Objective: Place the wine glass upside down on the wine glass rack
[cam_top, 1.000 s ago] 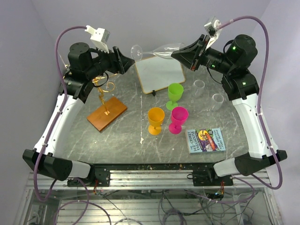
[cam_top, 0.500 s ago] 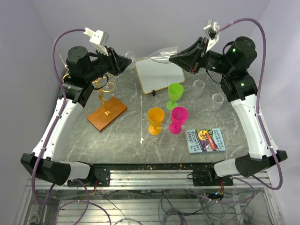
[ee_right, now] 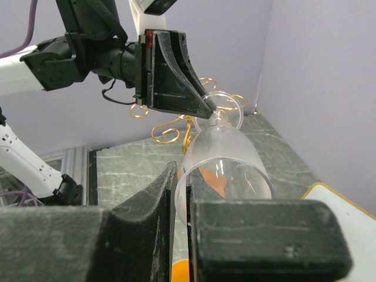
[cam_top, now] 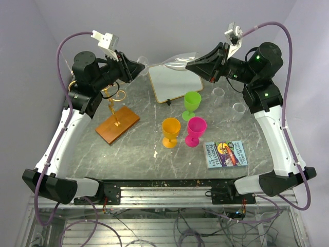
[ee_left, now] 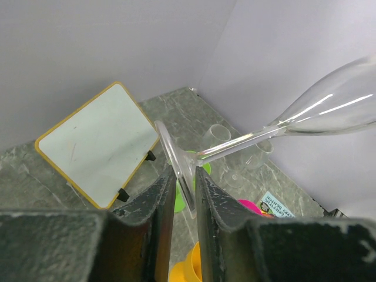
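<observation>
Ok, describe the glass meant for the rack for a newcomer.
Far across the grey table, above the white board, the wine glass hangs sideways between the left claw, at its foot, and the right claw, at its bowl. Unlike the coloured goblets and short tumblers below, it is long-stemmed and airborne.

Left gripper (ee_left: 184,176) was seen at bottom centre, its two dark fingers (ee_left: 154,223) closing on either face of the round foot of a clear wine glass (ee_left: 329,108). The foot was held edge-on and tilted. The stem was angled up to the right and the bowl was carried near-horizontal, with its rim cut off by the right edge. A grey marbled table (ee_left: 29,170) was seen below, with a white rectangular board in a yellow frame (ee_left: 94,150) propped on small black feet. Two clear glass tumblers (ee_left: 215,134) were made out behind the stem, blurred. Parts of a green cup (ee_left: 178,201), a pink cup (ee_left: 249,205) and an orange cup (ee_left: 185,271) were seen near the fingers, plus a printed book corner (ee_left: 271,205).
</observation>
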Robot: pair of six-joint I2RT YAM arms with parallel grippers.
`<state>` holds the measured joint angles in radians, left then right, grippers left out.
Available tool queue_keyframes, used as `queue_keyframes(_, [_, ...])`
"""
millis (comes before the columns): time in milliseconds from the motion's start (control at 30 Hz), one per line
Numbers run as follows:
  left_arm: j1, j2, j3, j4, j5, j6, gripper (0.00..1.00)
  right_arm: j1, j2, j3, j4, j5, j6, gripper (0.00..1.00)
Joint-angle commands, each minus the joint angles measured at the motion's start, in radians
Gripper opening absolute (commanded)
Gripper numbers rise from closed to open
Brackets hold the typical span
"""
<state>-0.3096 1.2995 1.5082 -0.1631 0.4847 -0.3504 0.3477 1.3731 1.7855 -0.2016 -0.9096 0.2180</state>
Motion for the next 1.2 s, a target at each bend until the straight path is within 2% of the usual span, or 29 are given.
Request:
queue_keyframes(0, [-0.005,-0.009,-0.017,0.051,0.024,-0.017,0.27,-0.003,-0.030,-0.010,0.056,-0.014,0.011,0.00])
queue_keyframes(167, [-0.005,-0.026,-0.032,0.074,0.041,-0.030,0.08,-0.002,-0.029,-0.026,0.061,0.007,0.000,0.00])
queue_keyframes(200, [-0.005,-0.033,-0.038,0.082,0.047,-0.030,0.07,-0.003,-0.029,-0.030,0.057,0.013,-0.011,0.01])
queue_keyframes(500, [0.046,-0.072,-0.036,0.050,-0.025,-0.035,0.07,-0.005,-0.057,-0.052,-0.041,0.063,-0.144,0.50])
queue_keyframes(700, [0.124,-0.108,-0.002,0.013,-0.074,-0.017,0.07,-0.005,-0.086,-0.016,-0.137,0.129,-0.232,0.61])
queue_keyframes(767, [0.150,-0.127,0.020,-0.024,-0.122,0.025,0.07,-0.007,-0.101,-0.001,-0.167,0.172,-0.267,0.73])
queue_keyframes(833, [0.171,-0.143,0.045,-0.053,-0.169,0.063,0.07,-0.010,-0.115,0.015,-0.197,0.216,-0.289,0.80])
queue_keyframes(967, [0.196,-0.167,0.104,-0.115,-0.291,0.156,0.07,-0.013,-0.144,0.030,-0.241,0.316,-0.328,0.85])
queue_keyframes(1167, [0.227,-0.203,0.192,-0.191,-0.557,0.380,0.07,-0.013,-0.163,-0.021,-0.274,0.431,-0.412,0.86])
